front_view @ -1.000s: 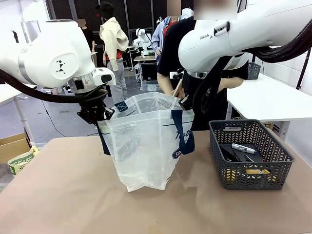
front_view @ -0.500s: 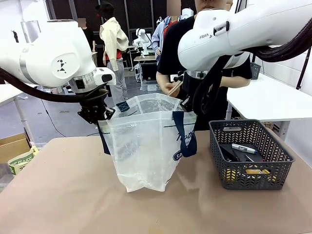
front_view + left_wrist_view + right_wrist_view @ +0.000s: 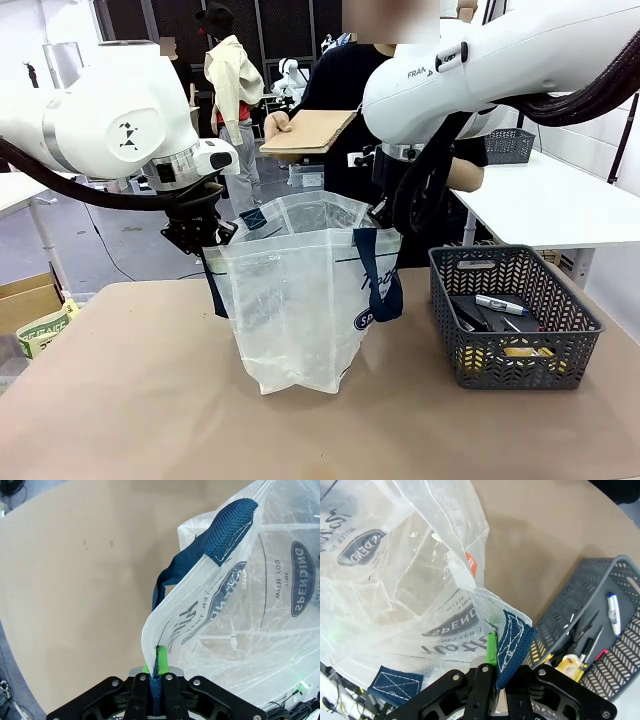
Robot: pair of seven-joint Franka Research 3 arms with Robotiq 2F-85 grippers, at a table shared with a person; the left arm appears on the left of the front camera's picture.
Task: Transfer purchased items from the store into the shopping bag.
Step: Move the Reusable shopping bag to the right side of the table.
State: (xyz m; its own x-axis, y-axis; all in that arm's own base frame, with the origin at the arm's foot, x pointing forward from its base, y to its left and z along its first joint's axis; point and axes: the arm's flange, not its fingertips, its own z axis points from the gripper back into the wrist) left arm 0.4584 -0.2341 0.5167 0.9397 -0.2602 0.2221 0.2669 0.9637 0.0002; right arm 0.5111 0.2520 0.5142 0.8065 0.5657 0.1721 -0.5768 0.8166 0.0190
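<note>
At opposite rims, left pincer (image 3: 204, 241) and right pincer (image 3: 379, 213) clamp the shopping bag (image 3: 300, 310), mouth gaping.

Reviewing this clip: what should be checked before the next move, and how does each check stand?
1. Left gripper shut on a strap of the bag: ok.
2. Right gripper shut on the other strap: ok.
3. Bag mouth open: ok.
4. Bag bottom on table: ok.
5. Cardboard lined up over the mouth: cannot tell; a person's hand holds it high.
6. Basket emptied: not ok; tube inside.
</note>
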